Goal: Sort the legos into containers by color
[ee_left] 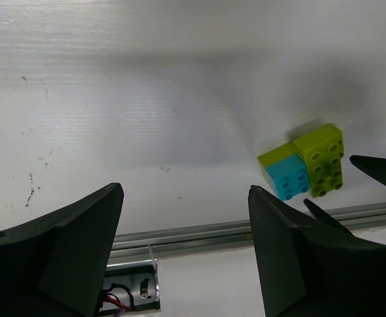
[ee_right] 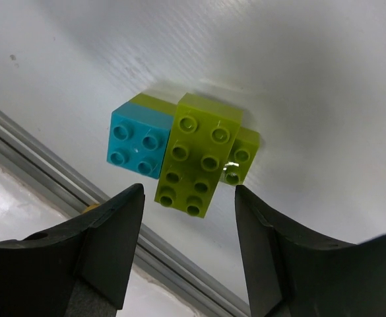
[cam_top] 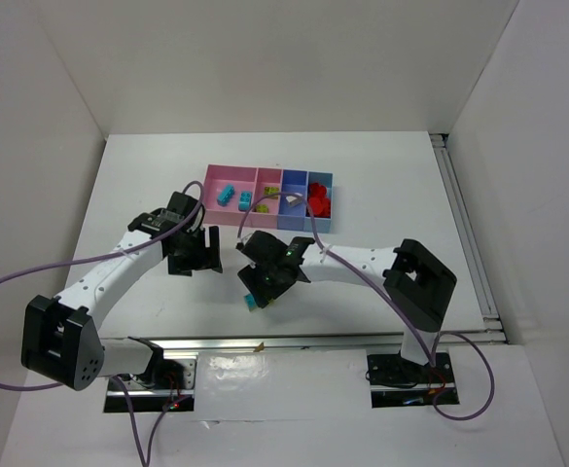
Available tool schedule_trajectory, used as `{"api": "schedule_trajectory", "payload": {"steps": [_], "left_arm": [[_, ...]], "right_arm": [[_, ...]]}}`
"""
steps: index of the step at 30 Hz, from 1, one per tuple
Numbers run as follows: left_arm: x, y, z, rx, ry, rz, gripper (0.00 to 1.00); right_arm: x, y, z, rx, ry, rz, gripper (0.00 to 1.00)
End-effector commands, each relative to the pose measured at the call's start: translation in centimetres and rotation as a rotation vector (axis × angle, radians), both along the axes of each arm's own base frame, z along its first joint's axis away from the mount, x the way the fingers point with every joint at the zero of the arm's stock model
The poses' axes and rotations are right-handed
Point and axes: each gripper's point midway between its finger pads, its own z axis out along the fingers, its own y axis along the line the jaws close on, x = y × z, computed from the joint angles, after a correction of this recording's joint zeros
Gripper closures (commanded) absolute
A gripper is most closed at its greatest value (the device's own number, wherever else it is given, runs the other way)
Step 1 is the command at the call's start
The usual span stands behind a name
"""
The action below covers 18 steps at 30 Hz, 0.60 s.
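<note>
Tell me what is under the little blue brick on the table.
A green brick sits under the blue brick; only its edge peeks out. The long green brick beside it hides the rest.

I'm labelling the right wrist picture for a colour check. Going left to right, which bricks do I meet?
cyan square plastic brick → long lime green plastic brick → lower lime green brick end, showing just past the long brick's right side
</note>
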Motion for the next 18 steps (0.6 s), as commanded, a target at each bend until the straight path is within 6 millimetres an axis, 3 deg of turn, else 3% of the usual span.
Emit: {"api": "schedule_trajectory", "payload": {"steps": [1, 6, 10, 18], "left_arm": [[-0.1, 0.3, 0.4, 0.008, -0.008, 0.025, 0.13], [0.4, 0.2, 0.5, 0.008, -0.018, 0.017, 0.13], [0.4, 0.2, 0.5, 0.008, -0.018, 0.017, 0.13], [0.6, 0.3, 0.5, 0.019, -0.033, 0.003, 0.13]], "right_arm": [[0.3, 0.5, 0.0, -0.019, -0.005, -0.026, 0.36], [0.0, 0.7, -0.6, -0.042, -0.004, -0.062, 0.37], [-0.5, 1.3, -1.0, -0.066, -0.018, -0.092, 0.44], [1.2, 1.4, 1.4, -0.071, -0.114, -0.167, 0.66]]}}
